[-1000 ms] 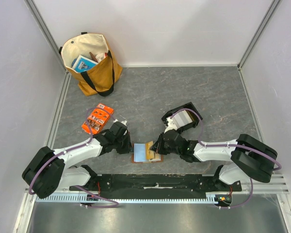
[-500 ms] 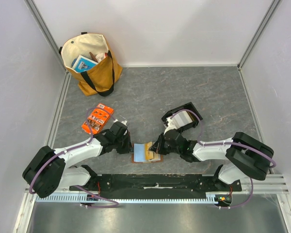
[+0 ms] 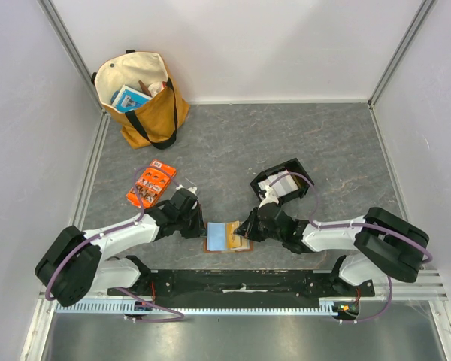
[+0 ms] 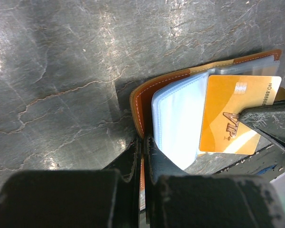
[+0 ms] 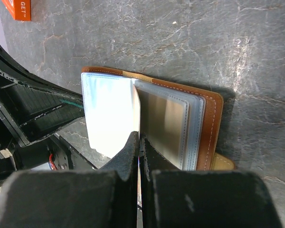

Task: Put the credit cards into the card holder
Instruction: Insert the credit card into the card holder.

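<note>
The tan-brown card holder (image 3: 227,236) lies open near the table's front edge, between both grippers. Its leather cover (image 4: 140,102) and clear sleeves (image 5: 190,128) show in both wrist views. My left gripper (image 4: 143,142) is shut on the left edge of the cover. A gold credit card (image 4: 232,114) lies across the sleeves, and my right gripper (image 5: 139,137) is shut on its right edge. The right gripper's fingers (image 4: 270,121) show in the left wrist view. Whether the card sits inside a sleeve I cannot tell. More pale credit cards (image 3: 283,183) rest in a black tray.
The black tray (image 3: 295,165) stands just behind the right gripper. An orange printed packet (image 3: 152,184) lies behind the left arm. A tan tote bag (image 3: 143,98) with items in it stands in the far left corner. Walls enclose the table on three sides.
The right arm has shifted very slightly beside the card holder. Both grips are unchanged.
</note>
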`<action>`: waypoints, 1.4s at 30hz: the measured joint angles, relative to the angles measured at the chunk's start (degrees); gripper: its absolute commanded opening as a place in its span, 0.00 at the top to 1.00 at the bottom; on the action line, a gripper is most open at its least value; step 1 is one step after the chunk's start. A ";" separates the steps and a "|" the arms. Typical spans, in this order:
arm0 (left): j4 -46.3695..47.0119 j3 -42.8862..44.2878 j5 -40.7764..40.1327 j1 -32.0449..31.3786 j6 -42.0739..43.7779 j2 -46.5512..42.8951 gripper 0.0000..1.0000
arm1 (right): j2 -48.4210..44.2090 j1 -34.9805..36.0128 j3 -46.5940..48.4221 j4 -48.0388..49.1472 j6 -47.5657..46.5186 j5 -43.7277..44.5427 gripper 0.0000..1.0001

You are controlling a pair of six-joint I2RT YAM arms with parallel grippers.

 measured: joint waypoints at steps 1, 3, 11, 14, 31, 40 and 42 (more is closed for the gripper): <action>0.00 0.00 0.00 0.00 0.00 0.00 0.98 | 0.15 0.00 -0.04 0.13 0.07 -0.13 1.00; 0.00 0.00 0.00 0.00 0.00 0.02 0.98 | 0.85 0.00 -0.04 0.76 0.26 -0.42 1.00; 0.00 0.00 0.00 0.00 0.00 0.02 0.98 | 3.39 0.00 -0.07 4.35 1.29 -1.36 1.00; -0.02 0.00 -0.02 0.02 0.00 0.02 0.98 | 4.04 -0.02 -0.07 5.01 1.68 -1.57 1.00; 0.02 0.00 -0.13 0.00 0.00 0.07 0.98 | 2.32 1.68 -0.76 2.91 8.46 0.72 1.00; 0.15 0.07 0.04 0.00 -0.02 0.37 0.98 | 1.55 3.17 -0.28 -0.31 10.10 3.91 1.00; 0.15 0.07 0.04 0.00 -0.02 0.37 0.98 | 2.62 3.26 0.55 -0.44 10.12 3.85 1.00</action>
